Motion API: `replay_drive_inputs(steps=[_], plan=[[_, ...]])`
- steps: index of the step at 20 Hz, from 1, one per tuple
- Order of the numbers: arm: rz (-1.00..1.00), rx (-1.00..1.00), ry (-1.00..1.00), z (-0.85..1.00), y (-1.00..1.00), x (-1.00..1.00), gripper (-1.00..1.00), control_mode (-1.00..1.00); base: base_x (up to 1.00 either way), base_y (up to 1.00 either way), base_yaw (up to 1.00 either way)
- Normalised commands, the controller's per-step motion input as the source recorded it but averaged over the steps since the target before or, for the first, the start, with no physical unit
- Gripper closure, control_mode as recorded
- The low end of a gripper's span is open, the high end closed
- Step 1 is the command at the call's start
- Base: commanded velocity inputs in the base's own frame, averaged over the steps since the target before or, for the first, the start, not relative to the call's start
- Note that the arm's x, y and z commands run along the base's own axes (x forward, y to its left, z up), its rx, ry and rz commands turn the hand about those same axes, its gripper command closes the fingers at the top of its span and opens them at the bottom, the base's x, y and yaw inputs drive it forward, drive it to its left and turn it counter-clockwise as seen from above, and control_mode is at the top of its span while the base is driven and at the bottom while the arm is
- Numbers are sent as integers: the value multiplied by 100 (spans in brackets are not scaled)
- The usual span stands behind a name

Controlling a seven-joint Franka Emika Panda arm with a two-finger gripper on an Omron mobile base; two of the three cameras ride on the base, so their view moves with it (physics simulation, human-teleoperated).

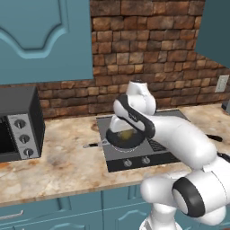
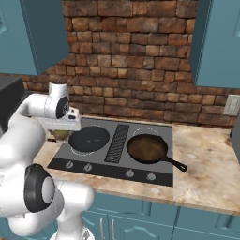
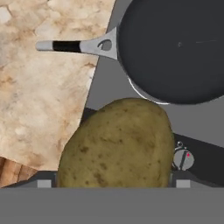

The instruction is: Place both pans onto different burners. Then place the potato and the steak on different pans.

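A shallow black pan (image 2: 89,139) with a thin grey handle (image 3: 74,45) sits on the left burner (image 3: 144,94) of the cooktop (image 2: 154,126). The brown-insided skillet (image 2: 147,147) rests on the right burner. My gripper (image 3: 113,183) is shut on the potato (image 3: 118,142), an olive-brown lump held above the cooktop's left front part, beside the black pan's rim (image 3: 131,78). From the base views the potato (image 1: 126,134) hangs under the hand (image 2: 61,123). The steak is out of view.
A toaster oven (image 1: 18,121) stands on the stone counter (image 1: 67,157) left of the cooktop. Knobs (image 2: 129,173) line the cooktop's front strip. A wall outlet (image 2: 231,105) is at the far right, and cabinets hang above.
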Motion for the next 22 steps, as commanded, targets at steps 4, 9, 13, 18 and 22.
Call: replay_drive_inputs(steps=[4, 9, 13, 18, 22], plan=[[-9, -8, 4, -1, -33, 64, 100, -100, 0, 0, 0], [-7, -1, 1, -25, -23, 71, 100, -100, 0, 0, 0], [-5, 0, 0, -63, -11, 55, 100, -100, 0, 0, 0], [-3, -2, 0, -53, -2, 70, 100, -100, 0, 0, 0], [-3, -1, 0, -39, -1, 64, 100, -100, 0, 0, 0]])
